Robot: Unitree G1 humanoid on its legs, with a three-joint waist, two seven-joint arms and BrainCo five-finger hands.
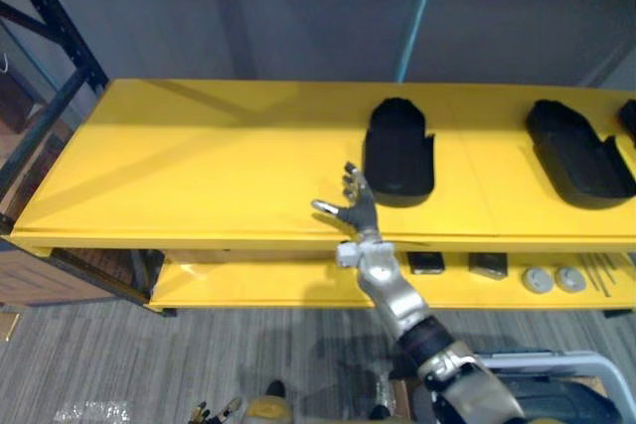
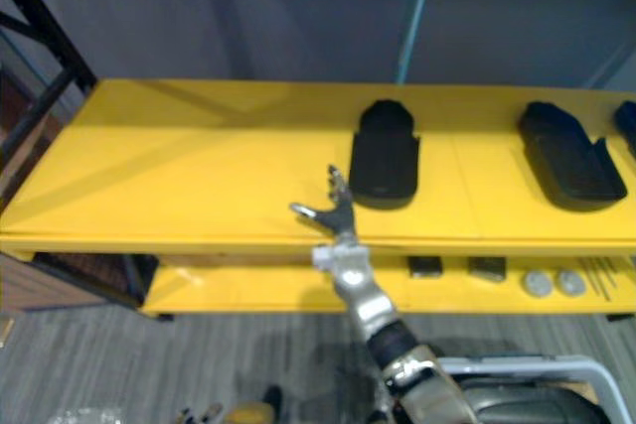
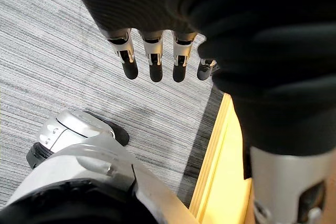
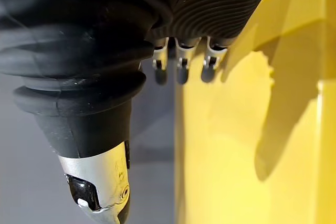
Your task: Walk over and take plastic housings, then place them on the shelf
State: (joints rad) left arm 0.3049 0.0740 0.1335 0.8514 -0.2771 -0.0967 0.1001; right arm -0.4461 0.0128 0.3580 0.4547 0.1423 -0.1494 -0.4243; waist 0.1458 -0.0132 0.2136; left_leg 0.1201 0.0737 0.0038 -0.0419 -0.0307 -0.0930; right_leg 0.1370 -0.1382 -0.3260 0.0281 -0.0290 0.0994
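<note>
Closest to me, the right hand is hovering empty, fingers spread, just beside a black plastic housing lying on the yellow shelf. It's looking stiff, light and smooth: I'd be gripping its side walls. A second housing is sitting further right; the left hand is hanging slack, empty.

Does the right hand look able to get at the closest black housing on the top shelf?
Probably yes: the right hand is open at the front edge of the yellow shelf, close beside that housing, with nothing between them.
</note>
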